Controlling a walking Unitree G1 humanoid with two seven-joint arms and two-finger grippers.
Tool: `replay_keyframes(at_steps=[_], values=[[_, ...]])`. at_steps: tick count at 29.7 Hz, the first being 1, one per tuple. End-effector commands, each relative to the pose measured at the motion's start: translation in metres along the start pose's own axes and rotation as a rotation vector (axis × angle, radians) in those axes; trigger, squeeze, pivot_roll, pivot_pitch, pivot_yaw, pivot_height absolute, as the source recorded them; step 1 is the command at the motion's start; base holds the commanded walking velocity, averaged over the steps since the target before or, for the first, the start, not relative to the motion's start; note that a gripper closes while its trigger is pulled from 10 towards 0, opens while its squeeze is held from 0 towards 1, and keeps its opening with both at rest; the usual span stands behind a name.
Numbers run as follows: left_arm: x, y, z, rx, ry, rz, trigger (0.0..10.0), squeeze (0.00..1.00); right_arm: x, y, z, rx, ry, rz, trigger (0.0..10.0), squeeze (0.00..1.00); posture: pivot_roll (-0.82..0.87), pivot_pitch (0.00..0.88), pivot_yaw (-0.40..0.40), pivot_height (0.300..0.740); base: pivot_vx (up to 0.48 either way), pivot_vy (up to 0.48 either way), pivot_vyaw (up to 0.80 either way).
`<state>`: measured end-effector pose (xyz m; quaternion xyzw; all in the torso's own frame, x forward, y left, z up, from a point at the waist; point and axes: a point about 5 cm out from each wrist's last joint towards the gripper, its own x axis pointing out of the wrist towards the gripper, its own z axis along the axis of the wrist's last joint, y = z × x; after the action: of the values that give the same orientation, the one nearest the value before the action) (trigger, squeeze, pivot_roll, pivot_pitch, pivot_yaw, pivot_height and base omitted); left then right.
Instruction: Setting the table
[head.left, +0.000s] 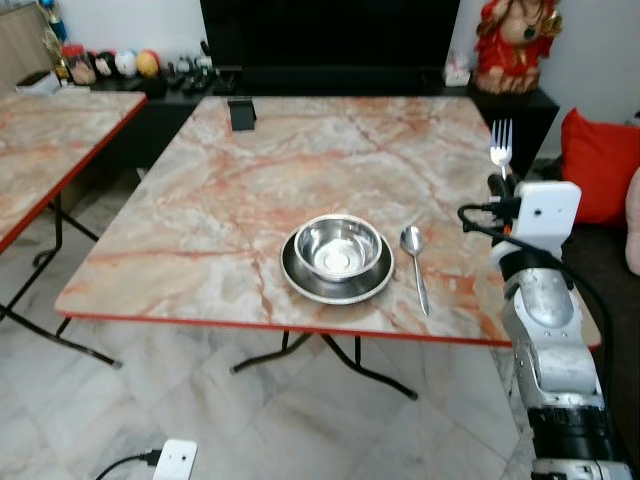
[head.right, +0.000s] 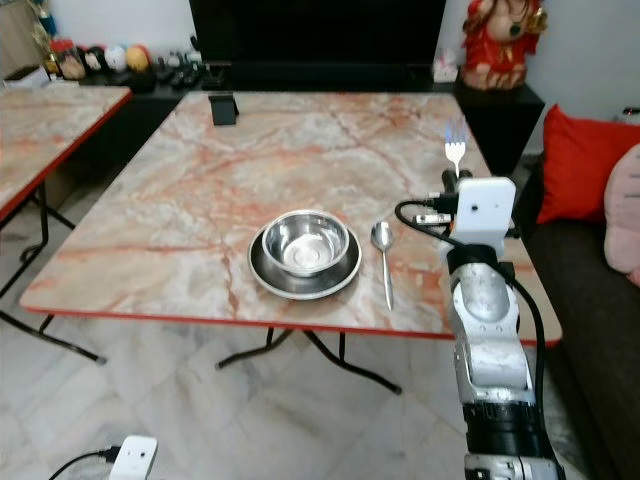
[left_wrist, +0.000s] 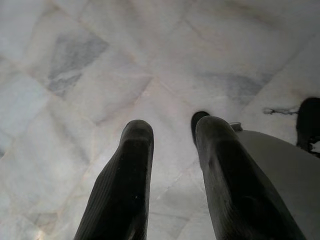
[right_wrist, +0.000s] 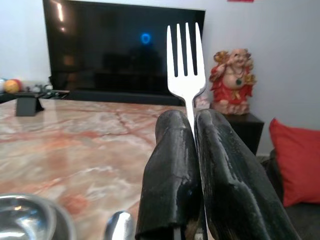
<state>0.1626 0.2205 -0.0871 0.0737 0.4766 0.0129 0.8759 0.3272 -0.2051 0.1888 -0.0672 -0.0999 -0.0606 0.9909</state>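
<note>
My right gripper (right_wrist: 192, 145), fingers clamped on the fork (head.left: 501, 147) held upright with tines up, hovers over the table's (head.left: 300, 160) right edge, with the spoon (head.left: 415, 262) and bowl (head.left: 338, 247) to its left, left arm idle.

A black television (head.left: 330, 40) stands behind the marble table (head.left: 200, 220); a red figurine (head.left: 515, 45) stands beside the television, a red cushion (head.left: 598, 165) nearby.

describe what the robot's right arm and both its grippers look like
The right arm is silver metal with a worn, scuffed finish, a black joint lower down, a white boxy camera housing at the wrist and black cables looping beside it. Both the right gripper and left gripper have two long, rounded black fingers.
</note>
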Motion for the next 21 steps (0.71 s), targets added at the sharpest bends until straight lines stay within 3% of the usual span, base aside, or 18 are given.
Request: replay_keyframes(at_steps=[1, 8, 15, 21], values=[[-0.001, 0.007, -0.003, 0.008, 0.012, 0.015, 10.0, 0.0, 0.001, 0.001, -0.002, 0.011, 0.025, -0.004, 10.0, 0.0, -0.07, 0.0, 0.026, 0.736, 0.0, 0.0, 0.0], [-0.001, 0.007, -0.003, 0.005, 0.015, 0.009, 10.0, 0.0, 0.001, -0.004, -0.019, 0.038, 0.142, -0.03, 10.0, 0.0, -0.07, 0.0, 0.029, 0.736, 0.0, 0.0, 0.0], [-0.001, 0.007, -0.003, -0.001, 0.013, 0.012, 10.0, 0.0, 0.001, -0.006, -0.022, 0.068, 0.163, -0.054, 10.0, 0.0, -0.07, 0.0, 0.03, 0.736, 0.037, 0.0, 0.0], [-0.001, 0.007, -0.003, 0.002, 0.014, 0.012, 10.0, 0.0, 0.002, -0.007, -0.023, 0.062, 0.186, -0.066, 10.0, 0.0, -0.07, 0.0, 0.031, 0.736, 0.299, 0.0, -0.71]])
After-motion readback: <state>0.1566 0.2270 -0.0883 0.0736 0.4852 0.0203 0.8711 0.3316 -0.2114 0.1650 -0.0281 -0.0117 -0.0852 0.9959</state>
